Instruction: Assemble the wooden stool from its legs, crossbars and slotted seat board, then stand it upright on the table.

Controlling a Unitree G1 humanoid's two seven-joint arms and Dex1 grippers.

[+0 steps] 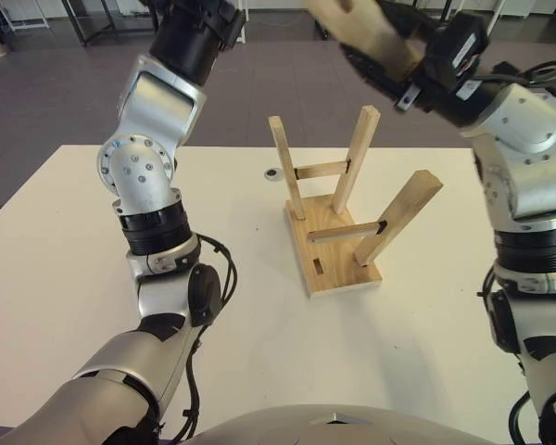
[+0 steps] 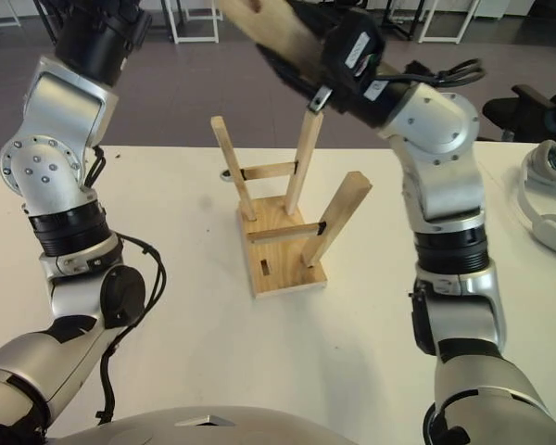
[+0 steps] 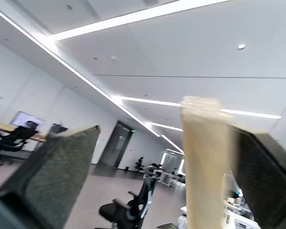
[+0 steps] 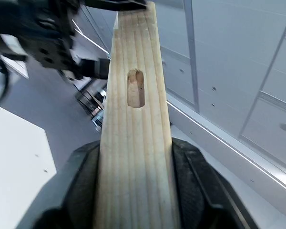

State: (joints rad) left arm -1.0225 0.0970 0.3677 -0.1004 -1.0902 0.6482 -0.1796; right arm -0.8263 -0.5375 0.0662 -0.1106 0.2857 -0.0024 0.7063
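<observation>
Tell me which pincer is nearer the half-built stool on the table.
Right. The right pincer, gripping a loose leg, is raised just above the stool. The left pincer is at that leg's upper end, higher and farther from the stool.

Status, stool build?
Right end effector shut on loose leg, held high. Left end effector open at its far end. Stool inverted, three-legged.

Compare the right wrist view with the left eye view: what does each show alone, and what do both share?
Right wrist alone: the left gripper at the held leg's far end. Left eye alone: the seat board with three fitted legs and two crossbars. Shared: the right gripper clamping that leg.
</observation>
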